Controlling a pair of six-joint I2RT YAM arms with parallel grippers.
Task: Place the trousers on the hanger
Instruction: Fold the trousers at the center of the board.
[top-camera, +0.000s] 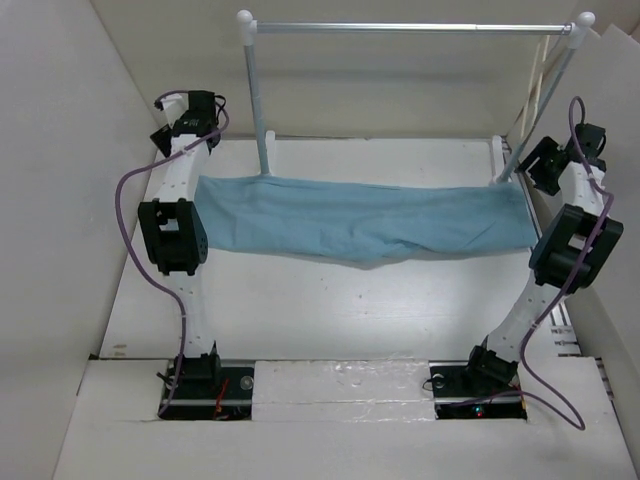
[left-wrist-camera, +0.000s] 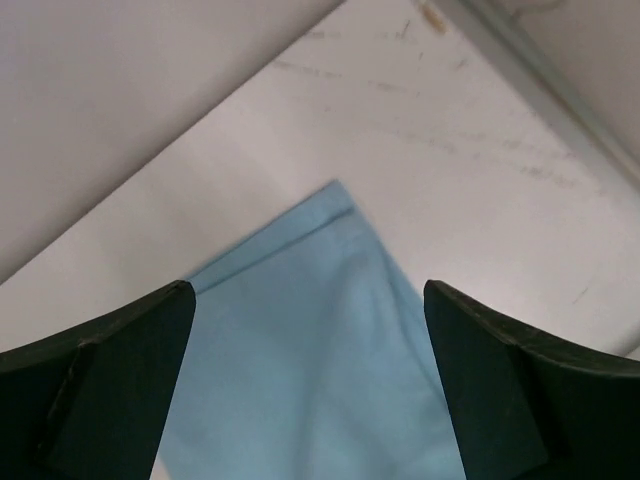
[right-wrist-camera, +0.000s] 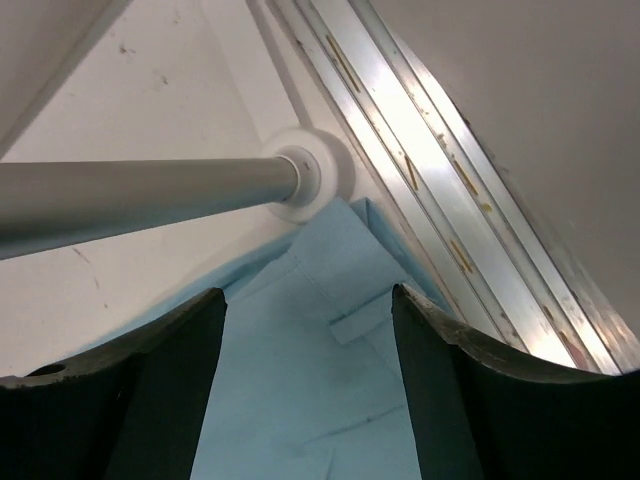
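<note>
On table (top-camera: 300, 310), trousers (top-camera: 360, 225) flat (ends partly covered), hanger (top-camera: 537, 85) barely discernible

The trousers (top-camera: 360, 225) lie left to right on the table (top-camera: 330, 310), before the rail (top-camera: 410, 28); the hanger (top-camera: 536, 85) stands behind its right post.

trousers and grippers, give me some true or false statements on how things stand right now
1. The trousers lie spread across the table between the two arms. True.
2. The left gripper is shut on the cloth. False: it is open, above a corner of the trousers.
3. The right gripper is open over the trousers' other end. True.
4. The trousers are draped over the silver rail. False: they lie on the table below it.
</note>
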